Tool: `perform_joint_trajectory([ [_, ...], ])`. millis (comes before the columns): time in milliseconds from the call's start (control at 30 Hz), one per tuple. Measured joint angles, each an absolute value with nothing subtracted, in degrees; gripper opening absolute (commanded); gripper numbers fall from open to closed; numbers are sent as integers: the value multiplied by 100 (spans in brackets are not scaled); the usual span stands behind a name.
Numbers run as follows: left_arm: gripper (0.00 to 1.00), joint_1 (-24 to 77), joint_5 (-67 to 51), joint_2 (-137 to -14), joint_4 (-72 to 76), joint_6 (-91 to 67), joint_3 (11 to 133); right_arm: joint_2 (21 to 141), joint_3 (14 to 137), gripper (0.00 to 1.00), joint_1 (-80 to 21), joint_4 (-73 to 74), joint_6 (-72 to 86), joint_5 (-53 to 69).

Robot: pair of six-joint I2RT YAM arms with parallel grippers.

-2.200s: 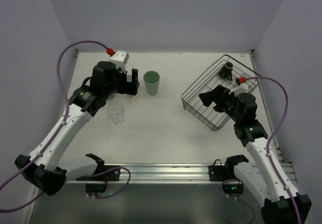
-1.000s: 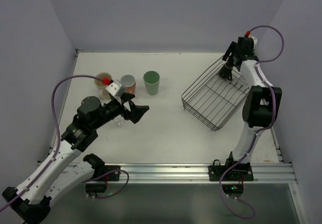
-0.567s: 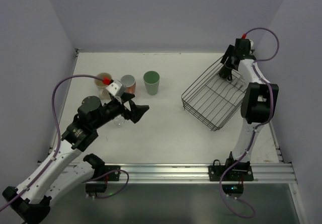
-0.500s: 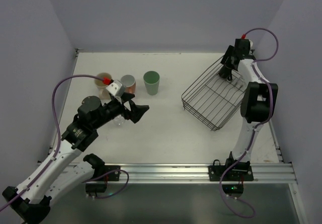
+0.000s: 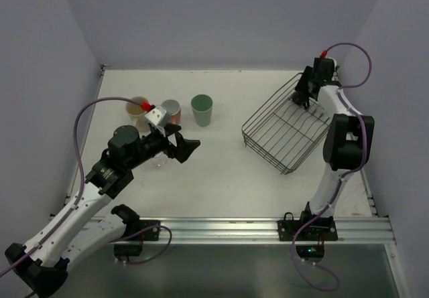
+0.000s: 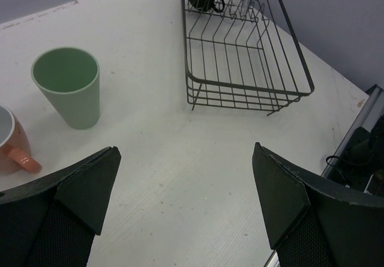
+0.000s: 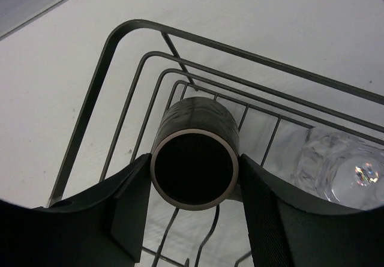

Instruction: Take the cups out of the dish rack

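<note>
The black wire dish rack (image 5: 281,137) sits askew at the right of the table. In its far corner lies the small dark brown mug (image 7: 195,165), mouth toward the right wrist camera. My right gripper (image 5: 303,97) reaches in there, and its fingers (image 7: 129,201) press the mug from both sides. A clear glass (image 7: 342,168) lies beside the mug in the rack. On the table at left stand the beige mug (image 5: 139,105), the pinkish cup (image 5: 171,110) and the mint green tumbler (image 5: 202,110). My left gripper (image 5: 184,147) hovers open above bare table, holding nothing.
The rack's wire rim (image 7: 114,45) curves around the mug on its far and left sides. A metal rail (image 5: 221,228) runs along the near table edge. Purple cables loop from both wrists. Grey walls close in the table at the back and sides.
My right gripper's jaws have closed in on the dark mug at the rack's far corner. My left arm has shifted only slightly and stays open.
</note>
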State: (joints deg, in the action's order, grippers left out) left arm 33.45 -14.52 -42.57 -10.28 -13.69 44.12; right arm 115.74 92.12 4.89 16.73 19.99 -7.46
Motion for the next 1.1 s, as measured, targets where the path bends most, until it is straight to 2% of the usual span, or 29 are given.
perform_joint_trajectory([
  [333,100,3345,-1688,-4807,-880,-1555,4447,9212,7852,31,499,829,2255,-167],
  [533,98,3352,-2185,-5137,-25,-2460,4469,7190,5889,30,377,-572,3433,1140],
  [833,86,4132,-2379,-6278,1616,-3861,4469,5721,3247,29,-969,-2239,5330,3068],
  [1100,84,4506,-2025,-6886,1944,-4421,4488,4751,2604,30,-1127,-3330,6283,3651],
])
